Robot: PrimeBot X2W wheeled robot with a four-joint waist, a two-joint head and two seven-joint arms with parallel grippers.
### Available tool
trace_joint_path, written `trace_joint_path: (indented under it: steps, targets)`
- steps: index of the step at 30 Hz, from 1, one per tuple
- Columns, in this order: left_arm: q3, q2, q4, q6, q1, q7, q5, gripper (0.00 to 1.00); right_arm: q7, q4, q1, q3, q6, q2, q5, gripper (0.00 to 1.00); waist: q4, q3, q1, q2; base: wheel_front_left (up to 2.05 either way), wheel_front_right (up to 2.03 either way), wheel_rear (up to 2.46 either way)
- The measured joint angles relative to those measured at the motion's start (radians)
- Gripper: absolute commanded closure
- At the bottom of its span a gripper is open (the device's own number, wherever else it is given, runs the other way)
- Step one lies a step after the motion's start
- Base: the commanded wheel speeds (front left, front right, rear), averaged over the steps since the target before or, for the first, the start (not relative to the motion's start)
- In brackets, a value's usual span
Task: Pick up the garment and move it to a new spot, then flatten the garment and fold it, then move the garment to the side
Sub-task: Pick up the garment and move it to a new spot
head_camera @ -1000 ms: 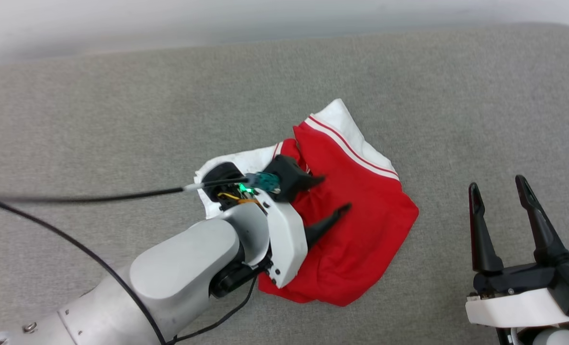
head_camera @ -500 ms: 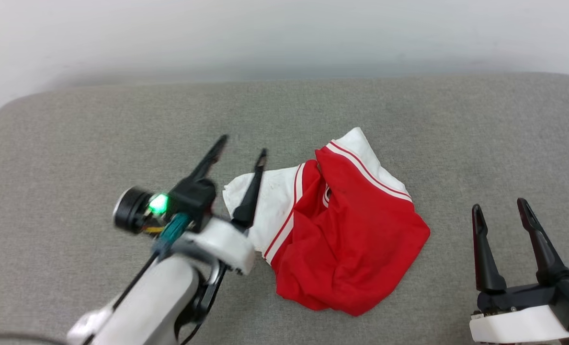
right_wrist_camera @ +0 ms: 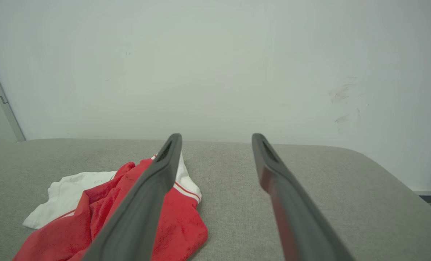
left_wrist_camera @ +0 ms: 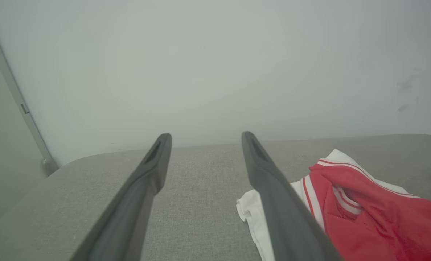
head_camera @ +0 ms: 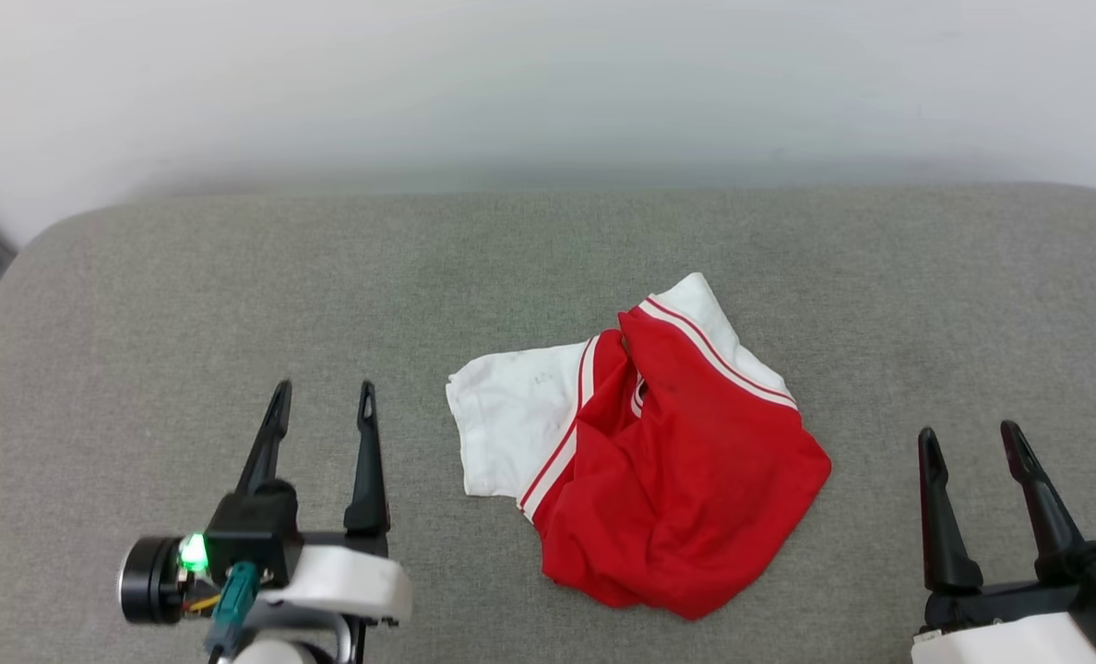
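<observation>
The red garment (head_camera: 677, 480) with white sleeves and striped trim lies crumpled in a heap at the middle of the grey cushioned surface (head_camera: 234, 277). No print shows on it. My left gripper (head_camera: 323, 398) stands open at the lower left, well clear of the white sleeve, nothing between its fingers. My right gripper (head_camera: 970, 440) is open at the lower right, apart from the heap. The left wrist view has the garment (left_wrist_camera: 375, 214) to the right of the open left gripper (left_wrist_camera: 205, 137). In the right wrist view the garment (right_wrist_camera: 103, 206) lies left of the open right gripper (right_wrist_camera: 216, 137), partly behind one finger.
A pale wall (head_camera: 548, 83) runs behind the surface's far edge. The surface rounds off at its far left corner (head_camera: 41, 240) and far right corner (right_wrist_camera: 378, 159). Bare grey fabric stretches left and right of the heap.
My left arm has let go of the garment and pulled back to the lower left, open. The head camera has tilted up, showing more wall. The garment lies where it was dropped.
</observation>
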Motion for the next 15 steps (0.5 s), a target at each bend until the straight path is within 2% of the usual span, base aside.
trace_joint_path:
  steps: [6, 15]
  targets:
    - [0.107, -0.08, -0.012, -0.072, 0.123, 0.0, 0.083, 0.0, 0.0, 0.021, 0.027, 0.008, 0.0, 0.0, 0.043, 0.0, -0.004, -0.026, 0.0, 0.0, 0.0, 0.0, 0.0]
    - [0.25, -0.189, -0.018, -0.183, 0.224, 0.0, 0.157, 0.0, 0.0, 0.036, 0.07, 0.005, 0.0, 0.0, 0.093, 0.0, -0.007, -0.057, 0.0, 0.0, 0.0, 0.0, 0.0]
